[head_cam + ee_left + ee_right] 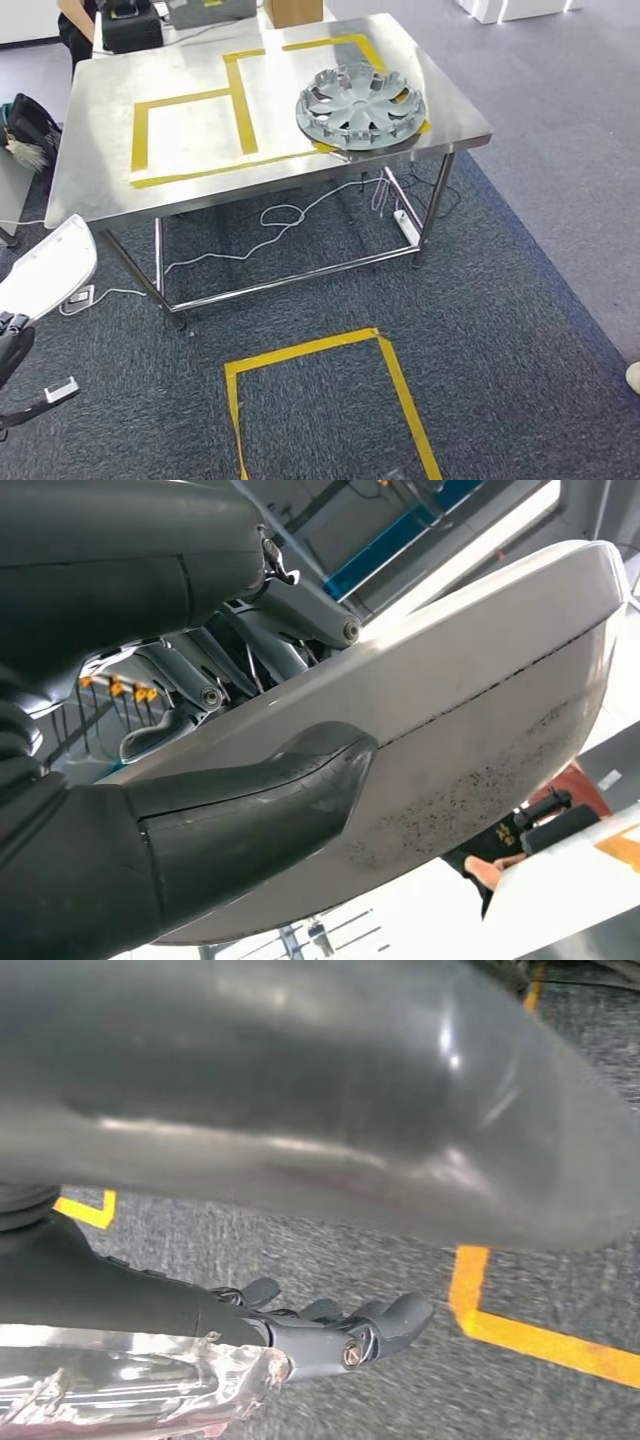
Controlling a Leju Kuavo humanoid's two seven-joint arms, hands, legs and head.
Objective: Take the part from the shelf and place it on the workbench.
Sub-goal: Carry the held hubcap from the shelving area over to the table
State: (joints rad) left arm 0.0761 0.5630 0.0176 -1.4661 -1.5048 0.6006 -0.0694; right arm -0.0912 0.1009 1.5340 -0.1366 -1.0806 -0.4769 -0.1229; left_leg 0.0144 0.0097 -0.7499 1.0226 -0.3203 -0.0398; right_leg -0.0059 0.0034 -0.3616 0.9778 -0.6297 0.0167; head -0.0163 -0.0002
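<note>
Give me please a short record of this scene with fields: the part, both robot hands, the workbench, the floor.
part: white curved panel, not yet on the workbench
left robot hand: grips the white curved panel
right robot hand: low over the floor; unclear whether it holds anything
workbench: steel, with yellow tape outlines; grey wheel cover lies on its right part
floor: yellow tape square in front of the workbench

Steel workbench [98, 160] standing on dark carpet, carrying yellow tape outlines [240, 100]; a grey wheel cover [361, 105] is lying at its right front edge. White cable [283, 215] trailing beneath; a taped floor square [392, 365] lying nearer. A white part [49, 265] is showing at the left edge.
</note>
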